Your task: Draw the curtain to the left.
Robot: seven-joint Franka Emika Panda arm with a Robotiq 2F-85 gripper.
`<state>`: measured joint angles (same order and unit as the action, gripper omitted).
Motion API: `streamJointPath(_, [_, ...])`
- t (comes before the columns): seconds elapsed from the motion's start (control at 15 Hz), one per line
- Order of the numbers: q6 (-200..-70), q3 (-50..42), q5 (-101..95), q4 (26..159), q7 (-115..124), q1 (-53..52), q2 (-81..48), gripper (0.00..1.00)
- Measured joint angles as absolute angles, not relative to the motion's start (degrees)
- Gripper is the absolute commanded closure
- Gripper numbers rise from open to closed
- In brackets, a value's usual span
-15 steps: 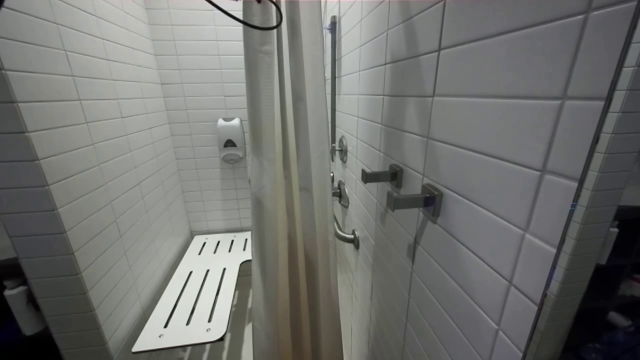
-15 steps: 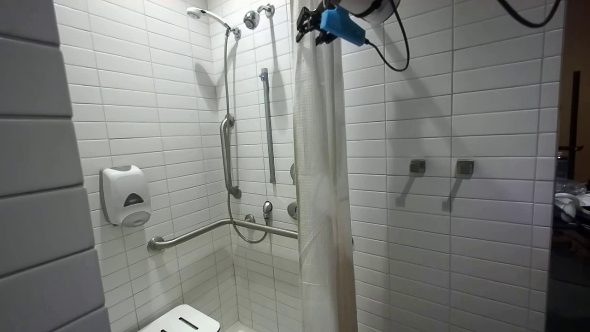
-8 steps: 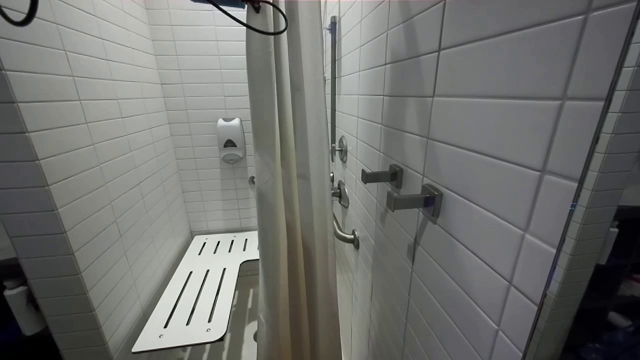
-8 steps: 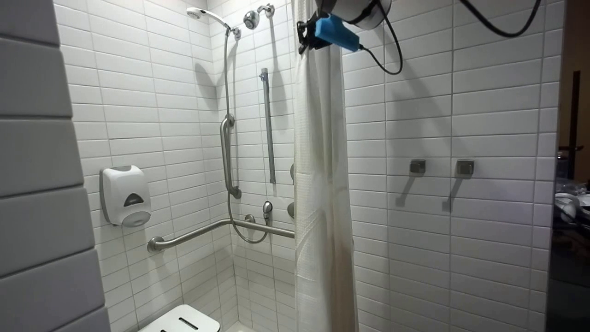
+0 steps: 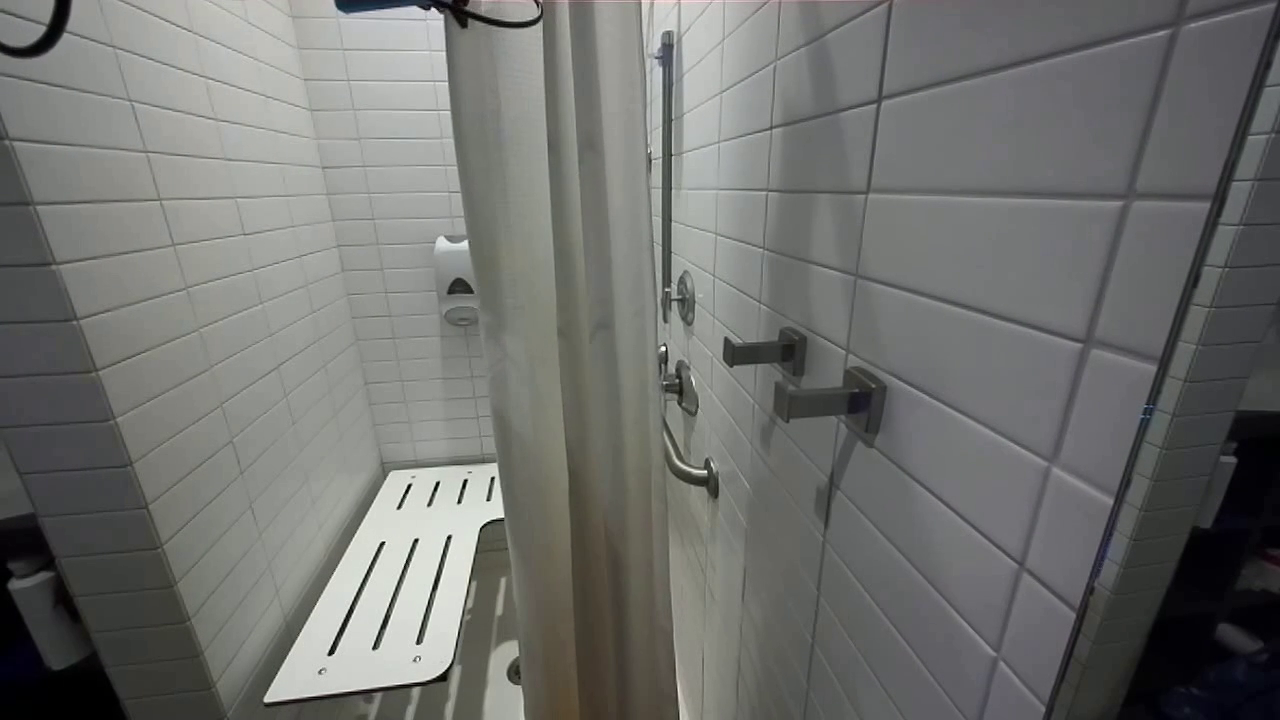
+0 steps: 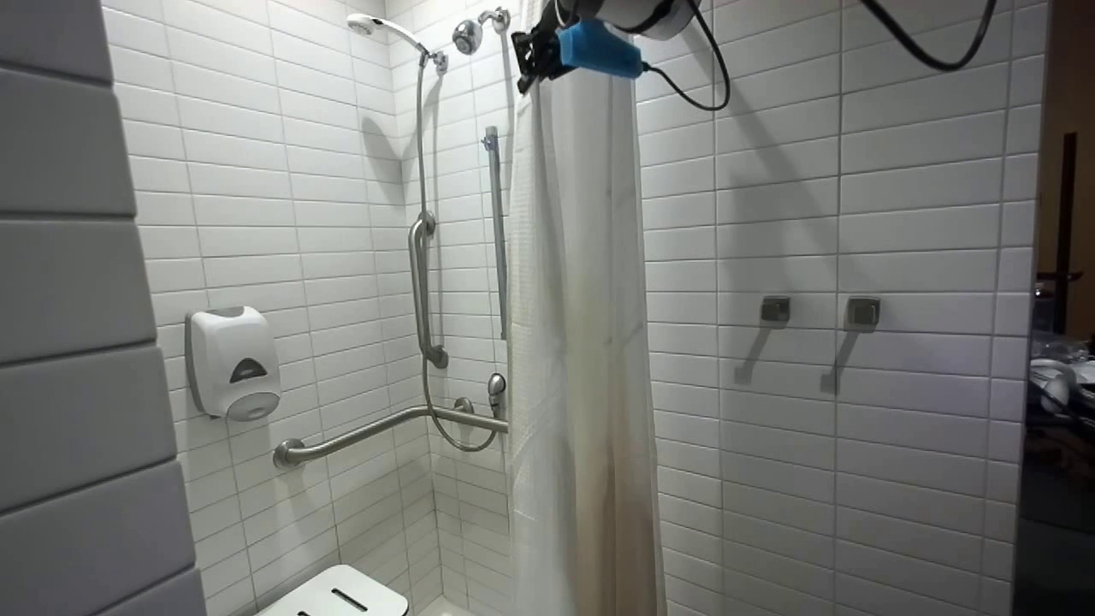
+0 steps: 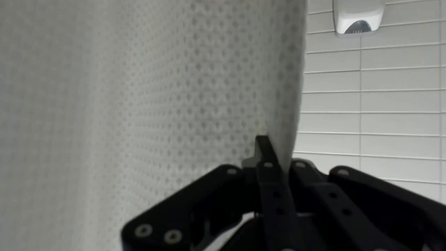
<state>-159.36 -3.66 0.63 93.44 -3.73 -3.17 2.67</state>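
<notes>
While the edge of the curtain point(image 7: 209, 80) runs between its jaws in the wrist view, the pincer point(image 7: 283, 166) is pressed together, pinching that thin cloth. Below the pincer, the curtain falls in long folds, spreading mostly to the right of it in both exterior views. Lower than the pincer in an exterior view, a white soap dispenser point(image 5: 453, 262) hangs on the tiled wall point(image 5: 400, 150) beyond the curtain, which hides part of it; the casing keeps whatever it holds out of sight. Far below the pincer and to its left is a pale bottle point(image 5: 50, 620), too dim to tell what is inside. A slotted shower seat point(image 5: 400, 525) also lies well below the pincer. In an exterior view, two hooks point(image 6: 775, 310) stick out below the pincer and to its right, while a shower head point(image 6: 366, 26) is mounted to its left.
</notes>
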Motion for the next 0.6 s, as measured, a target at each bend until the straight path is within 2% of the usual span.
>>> streamJointPath(0.6, [-156.1, 1.5, -10.4, 97.9, -7.9, -3.2, 7.5, 1.00])
